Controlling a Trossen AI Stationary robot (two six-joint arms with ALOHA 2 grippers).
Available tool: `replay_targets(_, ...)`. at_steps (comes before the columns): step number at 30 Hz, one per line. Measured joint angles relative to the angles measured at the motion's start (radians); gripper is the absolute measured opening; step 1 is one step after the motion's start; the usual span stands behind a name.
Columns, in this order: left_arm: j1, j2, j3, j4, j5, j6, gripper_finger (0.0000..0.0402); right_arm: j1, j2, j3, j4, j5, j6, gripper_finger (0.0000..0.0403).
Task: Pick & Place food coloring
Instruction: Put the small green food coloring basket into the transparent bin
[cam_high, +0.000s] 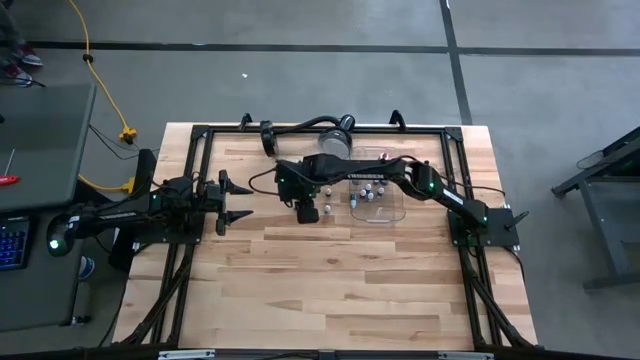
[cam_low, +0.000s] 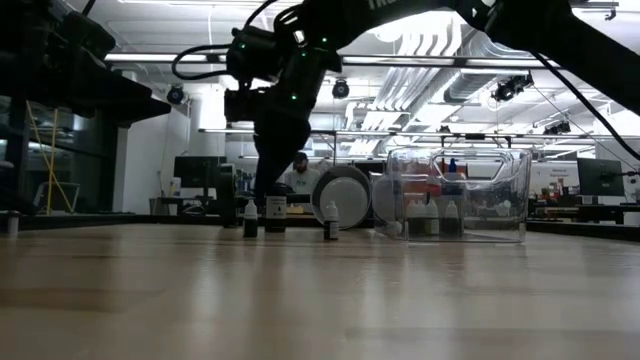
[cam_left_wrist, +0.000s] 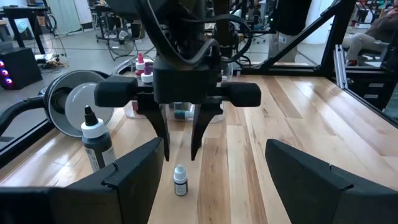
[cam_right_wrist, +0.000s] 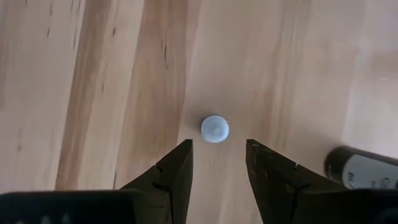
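Note:
Food coloring bottles stand both on the table and in the clear tray (cam_high: 392, 212). One tiny white-capped bottle (cam_left_wrist: 180, 182) stands upright on the wood just below my right gripper (cam_left_wrist: 179, 155). In the right wrist view its cap (cam_right_wrist: 214, 129) shows just past the open fingertips, not between them. My right gripper (cam_high: 306, 208) points straight down at the table's middle. A taller dark bottle (cam_left_wrist: 96, 144) stands beside it, and another small one (cam_low: 331, 220) nearby. My left gripper (cam_high: 238, 200) waits open and level at the left, facing these.
The round silver lamp head (cam_high: 335, 140) on its black gooseneck lies near the far edge, behind the bottles. The tray (cam_low: 460, 195) holds several more bottles to the right of my right gripper. Bare wood stretches toward the near edge.

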Motion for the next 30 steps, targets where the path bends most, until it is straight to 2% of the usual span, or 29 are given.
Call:
replay_targets(14,0.0,0.0,0.0,0.0,0.0,0.0,0.0278,-0.001,0.025,-0.003,0.047,-0.001,0.021,0.014)
replay_targets(24,0.0,0.0,0.0,0.0,0.0,0.0,0.0278,-0.004,0.027,-0.003,0.048,0.002,0.02,0.0194)
replay_targets(30,0.0,0.0,0.0,0.0,0.0,0.0,0.0278,-0.004,0.039,-0.003,0.053,-0.005,0.017,0.0201)
